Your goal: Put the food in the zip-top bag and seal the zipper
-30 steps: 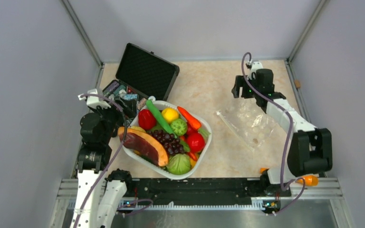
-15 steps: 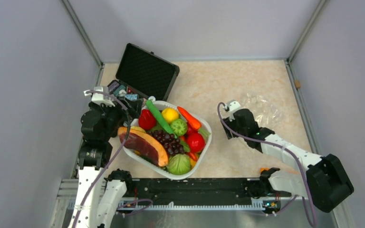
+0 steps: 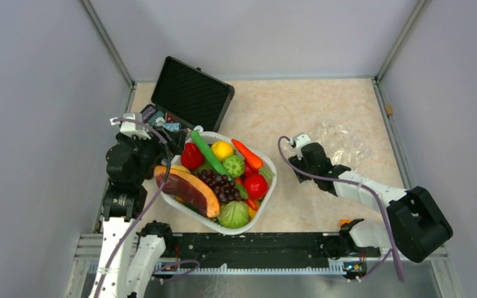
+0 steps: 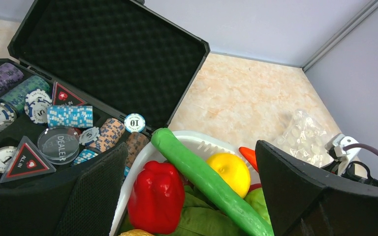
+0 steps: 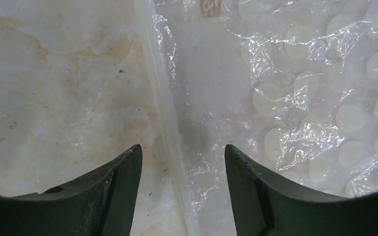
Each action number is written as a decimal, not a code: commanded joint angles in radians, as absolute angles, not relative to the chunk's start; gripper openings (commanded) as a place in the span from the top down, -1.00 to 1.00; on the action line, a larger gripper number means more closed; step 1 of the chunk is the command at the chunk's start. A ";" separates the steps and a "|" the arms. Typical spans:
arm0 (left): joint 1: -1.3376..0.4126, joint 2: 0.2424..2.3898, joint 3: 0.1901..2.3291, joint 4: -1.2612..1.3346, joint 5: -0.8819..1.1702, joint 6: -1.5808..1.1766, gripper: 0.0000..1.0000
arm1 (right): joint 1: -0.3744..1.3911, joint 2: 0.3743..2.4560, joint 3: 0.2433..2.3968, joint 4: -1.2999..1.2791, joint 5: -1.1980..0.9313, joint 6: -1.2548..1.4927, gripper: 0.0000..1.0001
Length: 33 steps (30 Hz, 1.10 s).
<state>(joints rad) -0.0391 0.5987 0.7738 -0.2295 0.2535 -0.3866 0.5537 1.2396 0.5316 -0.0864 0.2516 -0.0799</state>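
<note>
1. Beige marbled counter (image 3: 286, 105), boxed in by plain grey walls (image 3: 254, 31) on three sides.
2. Writing, all in the left wrist view: an open black case (image 3: 192, 93) sits at the far left w/ its foam-lined lid up, and poker chips (image 4: 71, 116) are packed inside. A clear puck (image 4: 59, 143) reads "DEALER". A red-edged triangle (image 4: 24, 163) reads "ALL IN". One white chip (image 4: 134, 122) shows "10"; others nearby show "5" and "1".
3. Left gripper (image 4: 192, 187): jaws at their widest, nothing held. It hangs over the far-left end of the white basket (image 3: 267, 180), just beside the case. No contact w/ anything visible.
4. Right gripper (image 5: 182, 152): jaws partly apart, low over the counter. The zipper (image 5: 160, 98) runs lengthwise through the gap btwn them. Nothing is pinched; can't tell if the tips touch the plastic.
5. Bag (image 3: 341, 143): clear, crinkly, printed w/ pale round dots. It lies flat on the counter, right of centre, apart from the basket. A small brownish mark near its edge is too blurred to read.
6. Food (image 3: 223, 167) is all in the basket: red pepper (image 4: 156, 196), lemon (image 4: 232, 169) and long green pod (image 4: 202, 179) at the far end. A papaya slice (image 3: 189, 189) and grapes (image 3: 220, 184) lie toward the near side.
</note>
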 commanded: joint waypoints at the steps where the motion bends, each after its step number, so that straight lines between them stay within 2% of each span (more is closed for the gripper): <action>1: -0.034 0.606 0.765 -0.174 0.250 -0.378 -0.97 | 0.552 1.238 0.544 -0.011 0.298 -0.098 -0.17; 7: -0.034 0.610 0.767 -0.176 0.242 -0.380 -0.97 | 0.552 1.257 0.498 0.083 0.316 -0.099 0.20; 10: -0.034 0.614 0.769 -0.176 0.245 -0.380 -0.97 | 0.552 1.275 0.498 0.085 0.323 -0.083 0.28; 12: -0.034 0.617 0.772 -0.175 0.249 -0.379 -0.97 | 0.552 1.274 0.498 0.090 0.318 -0.070 0.24; 16: -0.034 0.622 0.773 -0.175 0.250 -0.379 -0.97 | 0.552 1.249 0.490 0.100 0.281 -0.068 -0.07; 23: -0.034 0.624 0.773 -0.170 0.254 -0.380 -0.97 | 0.552 1.287 0.476 0.106 0.323 -0.069 -0.06; 26: -0.034 0.629 0.775 -0.165 0.264 -0.382 -0.98 | 0.552 1.293 0.472 0.116 0.347 -0.059 0.15; 32: -0.034 0.629 0.776 -0.166 0.274 -0.386 -0.97 | 0.552 1.234 0.478 0.123 0.329 -0.062 0.98; 33: -0.034 0.629 0.776 -0.165 0.277 -0.387 -0.97 | 0.552 1.224 0.481 0.121 0.328 -0.061 1.00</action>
